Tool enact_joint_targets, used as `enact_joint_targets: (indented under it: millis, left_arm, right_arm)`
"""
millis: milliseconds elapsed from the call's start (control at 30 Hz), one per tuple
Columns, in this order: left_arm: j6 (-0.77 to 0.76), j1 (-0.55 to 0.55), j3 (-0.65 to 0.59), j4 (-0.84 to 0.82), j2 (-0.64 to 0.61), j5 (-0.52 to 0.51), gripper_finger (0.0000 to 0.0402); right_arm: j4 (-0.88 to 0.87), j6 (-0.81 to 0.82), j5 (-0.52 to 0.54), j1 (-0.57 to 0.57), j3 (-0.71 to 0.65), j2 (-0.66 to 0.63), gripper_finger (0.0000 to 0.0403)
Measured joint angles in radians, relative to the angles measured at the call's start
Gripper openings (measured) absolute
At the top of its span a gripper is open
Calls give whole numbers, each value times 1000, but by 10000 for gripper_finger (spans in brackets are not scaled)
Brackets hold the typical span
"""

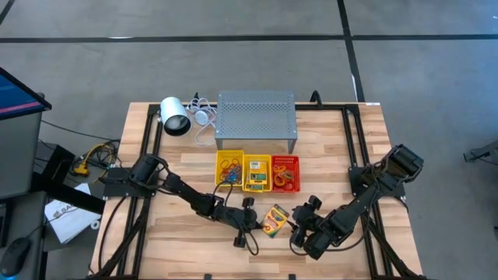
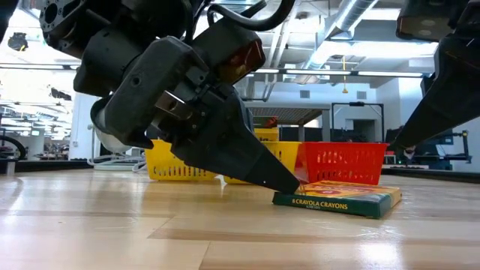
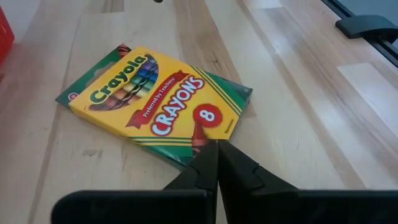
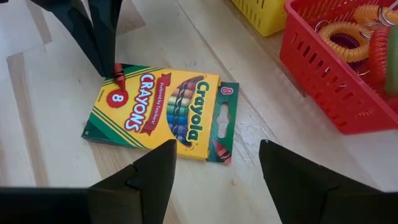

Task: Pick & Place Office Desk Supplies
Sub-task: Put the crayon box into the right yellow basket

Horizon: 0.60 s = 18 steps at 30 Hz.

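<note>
One yellow-and-green crayon box (image 1: 274, 220) (image 3: 155, 99) (image 4: 161, 109) lies flat on the wooden table, in front of the bins. My left gripper (image 3: 216, 149) (image 2: 292, 186) is shut, and its tips are at the box's end by the printed "8". My right gripper (image 4: 214, 158) (image 1: 300, 231) is open. It hovers just to the right of the box, with its fingers standing off the box's other end and touching nothing. More supplies lie in the yellow bins (image 1: 243, 171) and the red bin (image 1: 285, 173). My left gripper's shut fingertips (image 4: 114, 67) rest on the crayon box's top face at its edge beside the "8" (image 3: 202, 127). They come slanting down from the table's left side. The box lies flat on the table (image 2: 337, 201).
Two yellow bins and a red bin (image 4: 336, 68) holding coiled rings stand in a row just beyond the box. Behind them are the grey perforated stand (image 1: 257, 117) and the white lamp (image 1: 175, 117). Bare wood extends toward the near edge.
</note>
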Motion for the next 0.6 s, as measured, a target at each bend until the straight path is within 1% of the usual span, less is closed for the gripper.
enact_joint_targets:
  millis: [600]
  left_arm:
    - [2,-21,-1,-9,2,0,0]
  right_arm:
    - [-34,16,-13,-34,0,0,226]
